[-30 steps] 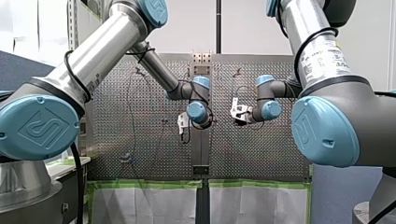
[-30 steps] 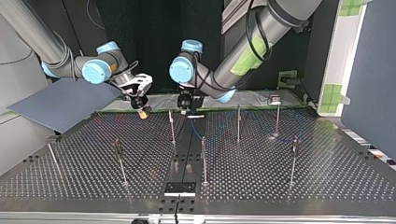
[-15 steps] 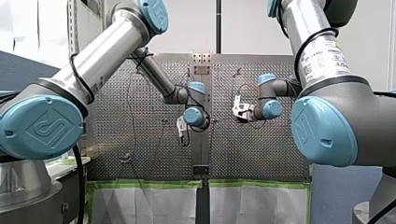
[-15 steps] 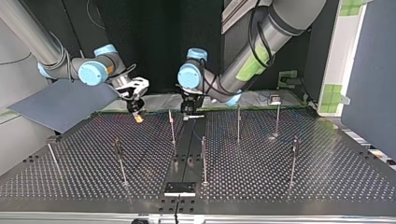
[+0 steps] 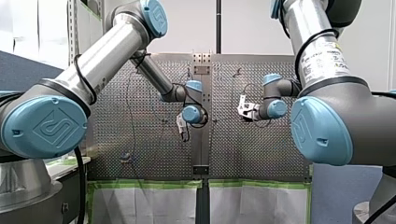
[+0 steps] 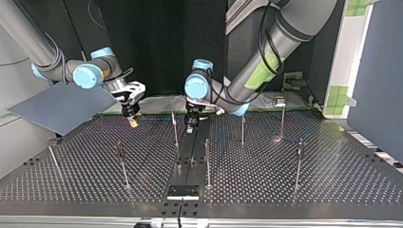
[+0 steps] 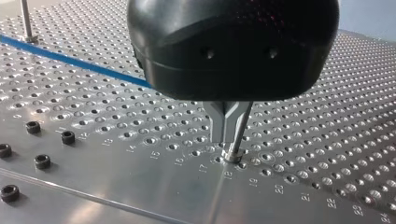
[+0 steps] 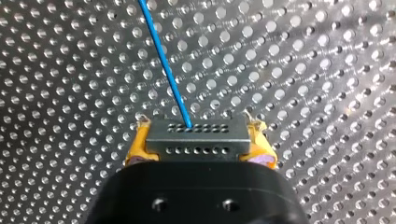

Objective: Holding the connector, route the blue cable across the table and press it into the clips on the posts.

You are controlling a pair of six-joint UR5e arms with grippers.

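- While we face the two arms across the perforated table (image 6: 313, 190), a smooth centre strip (image 6: 185, 171) runs down its middle, and we place everything by that strip.
- Our right gripper (image 8: 200, 140) hangs above the table, well to the left of the strip in this top view, about level with the strip's far end.
- Its yellow pads (image 8: 135, 148) are clamped on the two ends of a small grey connector (image 8: 196, 135), a flat block with two rows of tiny holes.
- A thin blue cable (image 8: 166, 70) leaves the connector's upper face and runs straight away over the holes of the table.
- Our left gripper (image 7: 227, 139) points down over the far end of the strip, with its tips well above the surface.
- Its metal fingers (image 7: 217, 121) are closed together, and we see no gap and nothing held between them.
- A thin metal post (image 7: 237, 142) stands just beside those fingers, and we cannot tell whether it touches them.
- Seen from the left wrist, the blue cable hangs above the table behind the left gripper, off the strip.
- Several thin upright posts (image 6: 207, 161) stand on both sides of the strip, apart from one another.
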